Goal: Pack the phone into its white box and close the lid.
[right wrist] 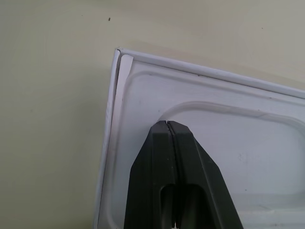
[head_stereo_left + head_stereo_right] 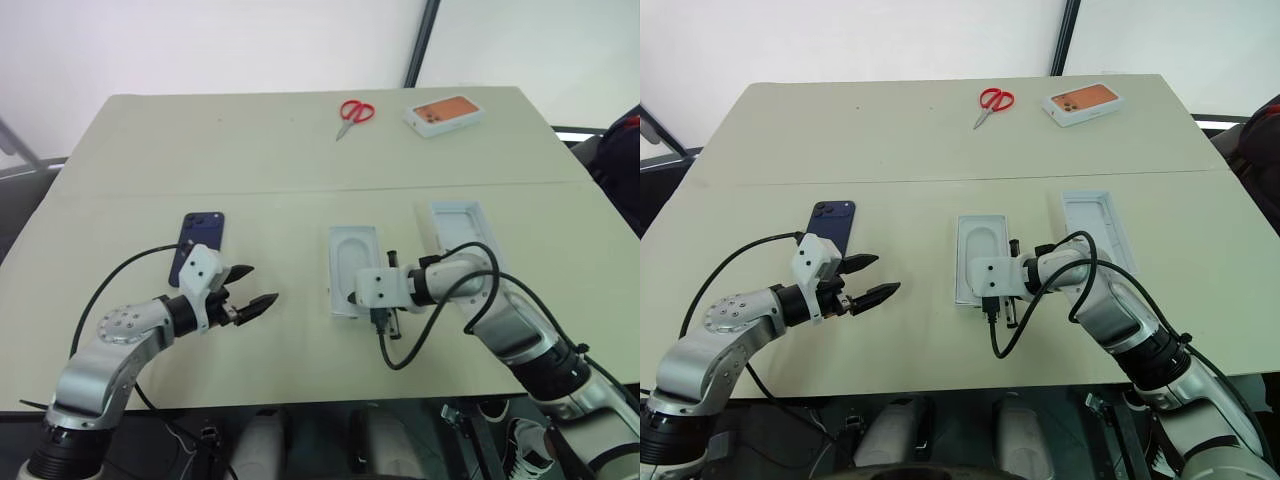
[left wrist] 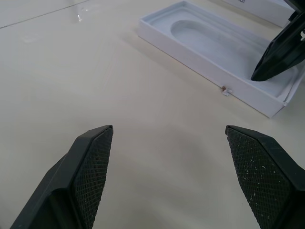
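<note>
The dark navy phone (image 2: 200, 244) lies flat on the table, just beyond my left gripper (image 2: 250, 291), which is open with nothing between its fingers. The white box (image 2: 331, 272) sits at the table's middle with a white card (image 2: 355, 254) with an oval recess lying inside it. My right gripper (image 1: 167, 127) is shut and empty. Its tips hover over the card near the box's near corner, and they also appear in the left wrist view (image 3: 261, 72). The lid (image 2: 458, 224) lies open side up to the right of the box, partly behind my right arm.
Red-handled scissors (image 2: 353, 113) and a white box with an orange phone picture (image 2: 444, 115) lie at the table's far side. Black cables loop from both wrists over the near table. The near edge runs just below both arms.
</note>
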Controlling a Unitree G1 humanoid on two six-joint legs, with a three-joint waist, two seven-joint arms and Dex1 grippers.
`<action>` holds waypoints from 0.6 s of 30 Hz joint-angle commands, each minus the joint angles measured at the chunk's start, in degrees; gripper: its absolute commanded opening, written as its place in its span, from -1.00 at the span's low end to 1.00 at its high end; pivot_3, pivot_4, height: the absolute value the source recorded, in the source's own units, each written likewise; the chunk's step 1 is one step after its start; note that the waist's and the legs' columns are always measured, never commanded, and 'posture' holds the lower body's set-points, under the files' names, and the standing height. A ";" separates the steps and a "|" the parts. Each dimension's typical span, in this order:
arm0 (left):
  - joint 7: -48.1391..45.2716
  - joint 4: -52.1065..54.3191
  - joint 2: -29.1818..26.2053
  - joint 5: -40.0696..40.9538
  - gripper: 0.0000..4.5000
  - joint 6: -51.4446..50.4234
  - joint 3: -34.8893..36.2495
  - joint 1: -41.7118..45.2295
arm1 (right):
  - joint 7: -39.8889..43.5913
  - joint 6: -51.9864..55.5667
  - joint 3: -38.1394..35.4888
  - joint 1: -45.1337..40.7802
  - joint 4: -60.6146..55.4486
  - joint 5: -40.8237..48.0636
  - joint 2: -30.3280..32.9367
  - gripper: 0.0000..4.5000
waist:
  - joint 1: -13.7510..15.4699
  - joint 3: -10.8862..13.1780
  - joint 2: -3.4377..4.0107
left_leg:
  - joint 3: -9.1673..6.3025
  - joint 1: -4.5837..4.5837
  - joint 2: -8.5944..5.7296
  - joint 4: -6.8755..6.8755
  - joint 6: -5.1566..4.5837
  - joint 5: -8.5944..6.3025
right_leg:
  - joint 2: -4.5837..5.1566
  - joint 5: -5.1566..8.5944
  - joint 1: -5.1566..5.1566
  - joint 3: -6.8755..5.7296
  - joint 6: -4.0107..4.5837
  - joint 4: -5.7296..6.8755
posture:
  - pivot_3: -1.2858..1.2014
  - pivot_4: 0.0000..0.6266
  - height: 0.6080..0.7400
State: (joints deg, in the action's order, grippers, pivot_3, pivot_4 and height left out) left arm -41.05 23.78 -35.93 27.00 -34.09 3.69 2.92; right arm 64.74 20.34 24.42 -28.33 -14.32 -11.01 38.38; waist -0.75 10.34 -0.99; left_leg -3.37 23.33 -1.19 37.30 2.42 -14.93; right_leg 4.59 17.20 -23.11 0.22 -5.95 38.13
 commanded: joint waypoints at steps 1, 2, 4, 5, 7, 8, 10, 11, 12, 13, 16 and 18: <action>0.20 2.09 -1.04 1.15 0.77 -0.49 2.48 0.07 | -2.02 -0.48 -2.69 -2.85 0.80 0.89 -0.78 -0.99 | -0.03 0.00 0.00 | 0.00 0.00 0.00 0.00 0.00 0.00 | 0.00 0.00 0.00 0.00 0.00 0.00 | 0.03 -0.52 1.00; 0.31 2.09 -1.10 1.26 0.77 -0.73 2.83 0.13 | -2.32 -0.21 -3.29 -3.45 1.10 1.38 -1.02 -0.99 | -0.06 0.00 0.00 | 0.00 0.00 0.00 0.00 0.00 0.00 | 0.00 0.00 0.00 0.00 0.00 0.00 | 0.03 -0.52 1.00; 0.70 2.18 -1.06 1.64 0.77 -1.42 3.54 0.33 | -2.52 0.25 -4.21 -4.40 1.22 2.30 -1.27 -0.99 | -0.03 0.00 0.00 | 0.00 0.00 0.00 0.00 0.00 0.00 | -0.01 0.00 -0.01 0.00 0.00 0.00 | 0.03 -0.52 1.00; 1.03 2.19 -1.04 1.86 0.77 -1.83 4.03 0.52 | -2.67 0.37 -4.73 -4.97 1.23 2.76 -1.41 -0.99 | -0.01 0.00 0.00 | -0.01 0.00 0.00 -0.01 0.00 0.00 | 0.00 0.00 -0.01 0.00 0.00 0.00 | 0.03 -0.52 1.00; 2.00 2.12 -0.93 2.41 0.77 -2.99 5.21 1.08 | -3.49 0.62 -5.62 -6.17 1.39 3.36 -2.06 -0.99 | 0.00 0.00 0.00 | -0.01 0.00 0.00 -0.01 0.00 0.00 | 0.00 0.00 -0.01 -0.01 0.00 0.00 | 0.03 -0.52 1.00; 2.89 1.97 -0.67 2.97 0.77 -3.90 6.07 1.57 | -4.12 1.13 -5.94 -6.86 1.48 3.73 -2.70 -0.99 | -0.01 0.00 0.00 | -0.01 0.00 0.00 0.00 0.00 0.00 | 0.01 0.00 0.00 -0.01 0.00 0.00 | 0.03 -0.52 1.00; 5.93 1.11 0.72 5.06 0.77 -6.42 9.12 3.40 | -6.17 2.68 -6.22 -8.62 2.03 4.25 -5.23 -0.99 | -0.01 0.00 0.00 | -0.02 0.00 0.00 0.00 0.00 0.00 | 0.00 0.00 0.00 -0.01 0.00 0.00 | 0.03 -0.52 1.00; 7.19 0.66 1.35 6.35 0.77 -7.90 10.49 4.22 | -7.32 3.37 -6.21 -9.31 2.52 4.13 -6.46 -0.99 | -0.04 0.00 0.00 | -0.03 0.00 0.00 0.00 0.01 0.00 | 0.00 0.00 -0.01 -0.02 0.00 0.02 | 0.03 -0.52 1.00; 8.42 0.24 1.93 7.84 0.77 -9.76 11.85 5.00 | -8.49 4.22 -6.02 -9.98 3.23 3.82 -7.65 -0.99 | -0.07 0.00 0.00 | -0.05 0.00 0.01 0.02 0.01 0.01 | -0.01 0.00 -0.01 -0.03 0.00 0.04 | 0.03 -0.52 1.00; 10.11 -0.21 2.51 9.08 0.77 -11.62 13.42 5.93 | -10.04 4.99 -5.53 -10.80 4.36 3.15 -9.17 -0.99 | -0.07 0.00 0.00 | -0.05 0.00 0.01 0.02 0.01 0.01 | -0.01 0.00 -0.01 -0.03 0.00 0.05 | 0.03 -0.52 1.00; 16.05 -2.50 3.70 11.34 1.00 -16.76 18.30 8.67 | -13.39 5.92 -2.78 -12.20 6.87 1.07 -13.09 -1.00 | -0.17 0.00 -0.01 | -0.04 0.00 0.00 0.01 0.01 0.01 | -0.01 0.00 -0.04 -0.02 0.00 0.05 | 0.03 -0.52 1.00; 20.16 -4.43 4.31 12.09 1.00 -19.68 21.07 10.81 | -15.04 6.75 -1.29 -13.23 8.17 0.65 -16.27 -1.00 | -0.20 0.00 -0.01 | -0.04 0.00 0.00 0.01 0.02 0.01 | -0.01 0.00 -0.07 -0.03 0.00 0.08 | 0.03 -0.52 1.00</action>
State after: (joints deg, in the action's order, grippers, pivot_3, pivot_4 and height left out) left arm -23.61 19.37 -31.64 37.79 -52.16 21.72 12.39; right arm 51.11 26.86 22.27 -39.86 -5.65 -10.04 23.46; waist -0.95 10.33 -1.00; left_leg -3.42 23.33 -1.19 37.30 2.45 -14.92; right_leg 4.57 17.20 -23.19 0.19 -5.95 38.22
